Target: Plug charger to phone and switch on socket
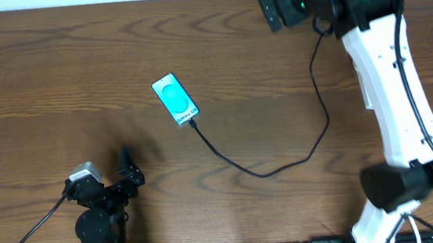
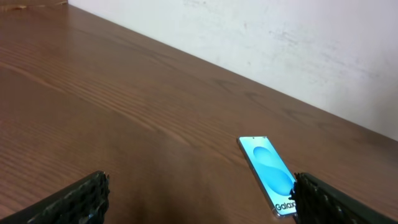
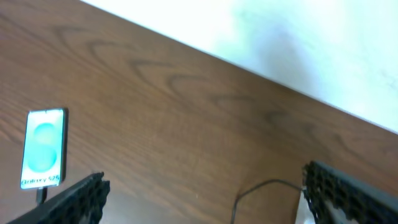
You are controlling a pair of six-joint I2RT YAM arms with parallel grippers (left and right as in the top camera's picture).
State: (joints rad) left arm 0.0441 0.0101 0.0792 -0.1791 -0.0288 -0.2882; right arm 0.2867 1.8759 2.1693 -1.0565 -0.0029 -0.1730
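**Overhead view.** One phone (image 1: 175, 99) lay flat and screen-up on the wooden table (image 1: 39, 74), left of centre and well apart from both grippers; its cyan screen was lit; its long axis ran diagonally from far left to near right, with the lettered end pointing near right. One black charger cable (image 1: 264, 172) was in view; its plug tip (image 1: 194, 124) met the phone's near-right short edge, though whether it sat fully in the port could not be told; from there the cable ran toward the near right, then curved back toward the far edge beside the white right arm (image 1: 390, 83). Two grippers were present, one per arm.

**Left wrist view.** The left gripper (image 2: 199, 186) hung low over the table, its fingers (image 2: 81, 199) spread wide with nothing between them; the phone lay just ahead, by the finger on the view's right.

**Right wrist view.** The right gripper (image 3: 202, 186) also stood wide apart and empty, above the table near the pale wall (image 3: 311, 50); the phone lay off to the view's left, lettered end nearest the camera.
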